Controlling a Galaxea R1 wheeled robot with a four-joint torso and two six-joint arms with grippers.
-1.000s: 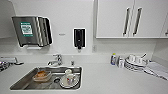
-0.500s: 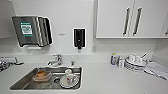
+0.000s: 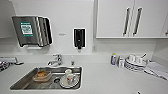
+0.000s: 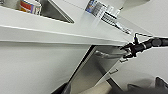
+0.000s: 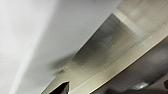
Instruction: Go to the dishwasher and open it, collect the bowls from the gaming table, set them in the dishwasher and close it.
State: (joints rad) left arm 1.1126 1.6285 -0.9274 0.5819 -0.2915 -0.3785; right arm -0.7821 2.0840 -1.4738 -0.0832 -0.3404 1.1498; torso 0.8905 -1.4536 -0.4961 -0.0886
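Head camera is looking at a white kitchen table (image 3: 105, 80) with a steel sink (image 3: 30, 80) set into it. In the sink there's a plastic tub (image 3: 41, 76) with something brownish in it, too blurry to name, plus a mug (image 3: 71, 78) sitting on a plate (image 3: 65, 84). A tap (image 3: 58, 60) stands behind the sink. On the wall hang a metal paper towel dispenser (image 3: 31, 31) and a black soap dispenser (image 3: 79, 38), with white cabinets (image 3: 130, 18) to the right, cut off by the frame edge. A small bottle (image 3: 113, 59) and a stack of plates (image 3: 133, 63) with cups on top sit at the right end.

The dishwasher (image 4: 100, 67) shows from the left wrist camera, under the table's edge: a brushed steel front, tilted in the picture, with its bar handle near the top. The right arm (image 4: 147, 44) reaches in at that handle, but I honestly can't tell whether its fingers are open or clamped on it. The left fingers are hard to make out too, so can't tell there either.

Right wrist view is mostly blurry steel and white panel.
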